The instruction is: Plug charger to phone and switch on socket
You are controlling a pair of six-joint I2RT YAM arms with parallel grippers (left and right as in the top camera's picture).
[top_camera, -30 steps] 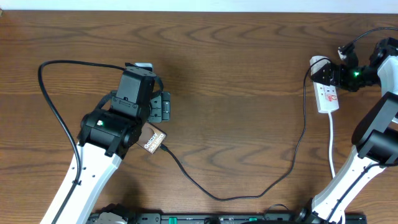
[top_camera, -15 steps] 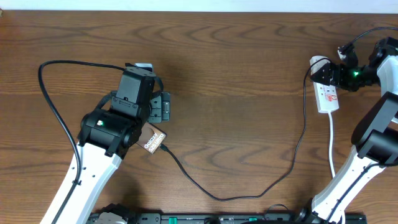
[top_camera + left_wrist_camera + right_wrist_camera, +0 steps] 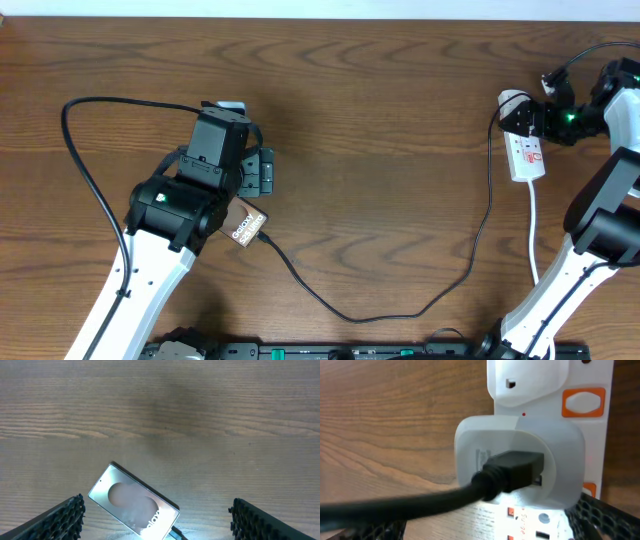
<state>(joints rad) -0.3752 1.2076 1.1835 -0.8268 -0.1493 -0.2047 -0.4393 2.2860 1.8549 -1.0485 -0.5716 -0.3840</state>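
Observation:
The phone [image 3: 243, 226] lies on the wooden table, mostly under my left arm; in the left wrist view the phone [image 3: 132, 502] shows its pale face and brown ovals. My left gripper [image 3: 157, 506] hovers open above it, fingers wide on either side; from overhead the left gripper [image 3: 262, 172] is seen beside the arm. The charger cable [image 3: 400, 312] runs from the phone's lower end [image 3: 175, 533] across the table up to the socket [image 3: 528, 152]. My right gripper [image 3: 485, 526] is open at the socket's [image 3: 527, 375] far end, right behind the white adapter [image 3: 560, 455] holding the cable's black plug [image 3: 515, 470].
A thicker black robot cable [image 3: 75, 140] loops at the far left. The socket's white lead [image 3: 535, 240] runs toward the right arm's base. An orange switch [image 3: 583, 401] sits beside the adapter. A black rail [image 3: 350, 352] lines the front edge.

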